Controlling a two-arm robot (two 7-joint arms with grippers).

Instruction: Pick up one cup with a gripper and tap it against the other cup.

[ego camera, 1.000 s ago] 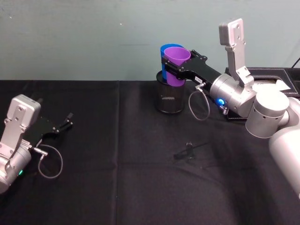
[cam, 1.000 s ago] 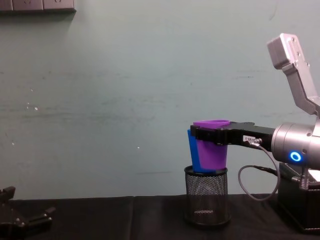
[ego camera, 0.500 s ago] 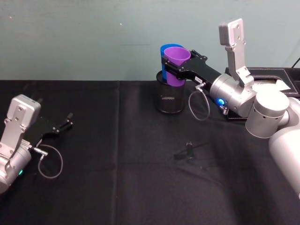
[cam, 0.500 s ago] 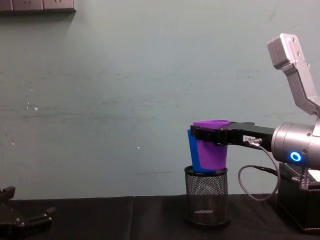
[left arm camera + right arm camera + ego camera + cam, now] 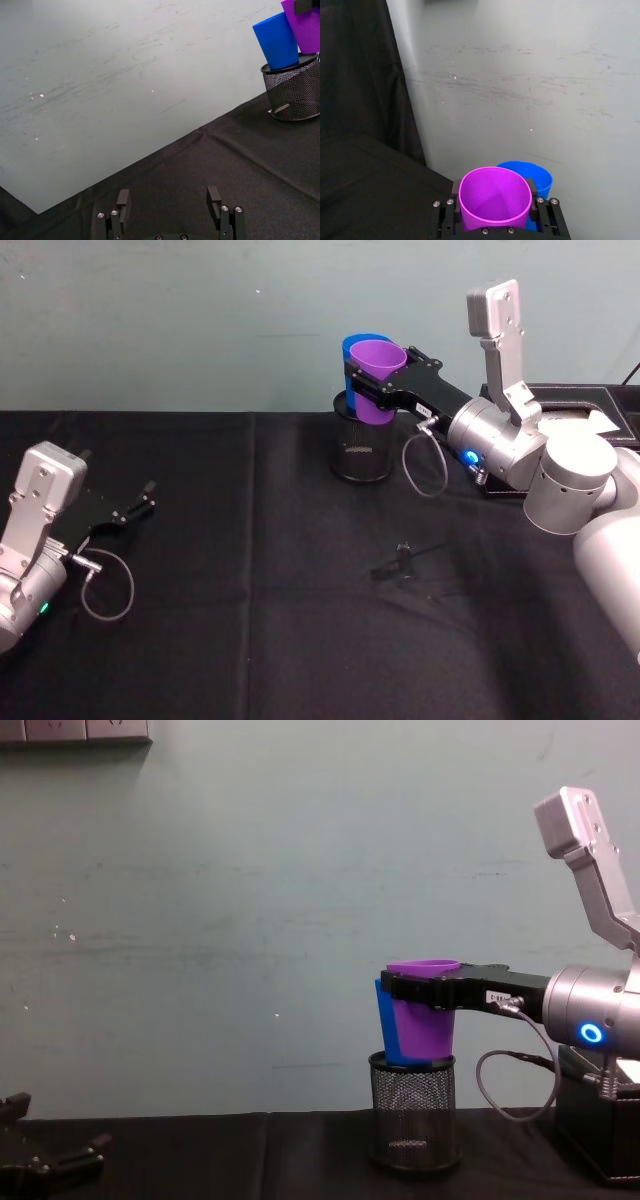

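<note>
My right gripper (image 5: 372, 380) is shut on the purple cup (image 5: 376, 378), holding it upright in the air above the black mesh pen holder (image 5: 362, 443). The blue cup (image 5: 349, 357) stands in that holder, just behind the purple cup (image 5: 424, 1012) and touching or nearly touching it. In the right wrist view the purple cup (image 5: 494, 198) sits between the fingers with the blue cup (image 5: 534, 177) right behind. My left gripper (image 5: 133, 510) rests open low over the table at the far left, with nothing in it.
A black cloth covers the table (image 5: 250, 640). A small black clip-like object (image 5: 400, 562) lies right of centre. A black box (image 5: 570, 405) stands at the back right, behind my right arm. A pale green wall closes the back.
</note>
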